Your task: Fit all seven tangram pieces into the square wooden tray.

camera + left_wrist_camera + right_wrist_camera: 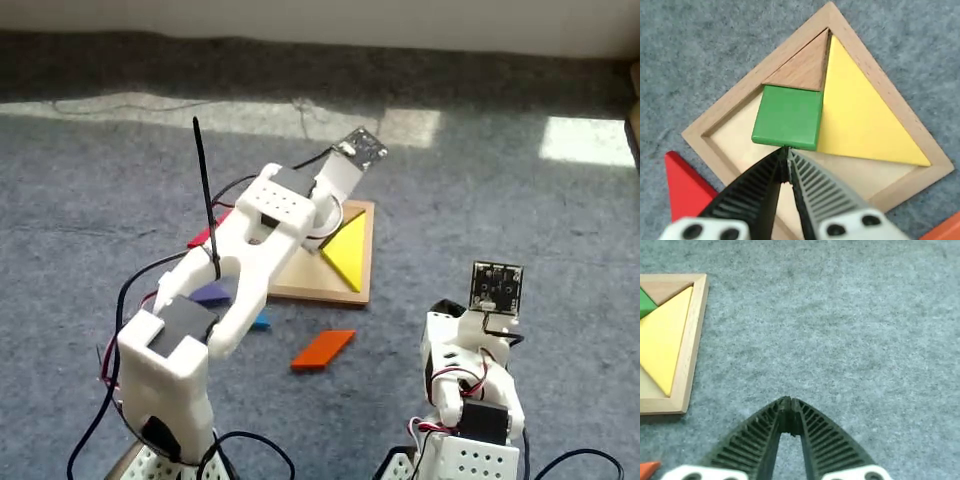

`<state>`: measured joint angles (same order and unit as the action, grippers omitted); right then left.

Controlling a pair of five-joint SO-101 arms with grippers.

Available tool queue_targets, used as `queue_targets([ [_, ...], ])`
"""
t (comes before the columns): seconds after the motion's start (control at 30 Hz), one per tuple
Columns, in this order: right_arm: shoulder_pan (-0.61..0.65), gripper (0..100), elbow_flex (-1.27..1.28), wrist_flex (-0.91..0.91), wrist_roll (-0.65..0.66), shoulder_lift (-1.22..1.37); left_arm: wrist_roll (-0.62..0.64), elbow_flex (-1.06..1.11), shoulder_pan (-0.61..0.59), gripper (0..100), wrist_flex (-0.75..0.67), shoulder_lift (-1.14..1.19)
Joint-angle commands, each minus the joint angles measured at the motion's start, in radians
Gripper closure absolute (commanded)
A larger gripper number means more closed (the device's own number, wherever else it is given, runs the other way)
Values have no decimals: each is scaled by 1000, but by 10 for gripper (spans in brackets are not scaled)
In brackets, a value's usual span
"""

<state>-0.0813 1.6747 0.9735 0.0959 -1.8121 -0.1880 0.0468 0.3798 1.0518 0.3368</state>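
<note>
The left arm (250, 250) was stretched out over the square wooden tray (757, 74), which lay flat on the grey carpet (480, 200). The left gripper (786, 152) had its two jaws pressed together and nothing between them. Its tip stood just at one edge of the green square (787, 116); I could not tell if it really touched the piece.

Three pieces were lying inside the tray. The big yellow triangle (860, 115) filled about one quarter, with its long side along the rim. The green square was beside it, edge against edge. A small triangle of plain wood colour (802, 67) sat in a corner of the tray, touching both the square and the yellow triangle. The other part of the tray floor was bare.

Outside the tray, a red piece (685, 185) lay on the carpet just beside one side of it. An orange parallelogram (323, 349) lay near the front edge, and a purple piece (212, 293) and a blue piece (260, 322) were partly hidden under the left arm.

The right gripper (790, 402) was also closed on nothing, above bare carpet, well apart from the tray.
</note>
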Motion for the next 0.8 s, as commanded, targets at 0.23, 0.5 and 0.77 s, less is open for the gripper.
queue_targets([
  [0.23, -12, 991, 145, 2, 9, 5, 9, 134, -7, 993, 25, -240],
  [0.5, -13, 991, 145, 2, 9, 5, 5, 171, -248, 941, 25, -294],
  [0.77, -12, 991, 145, 2, 9, 5, -127, 137, -377, 718, 34, -191],
])
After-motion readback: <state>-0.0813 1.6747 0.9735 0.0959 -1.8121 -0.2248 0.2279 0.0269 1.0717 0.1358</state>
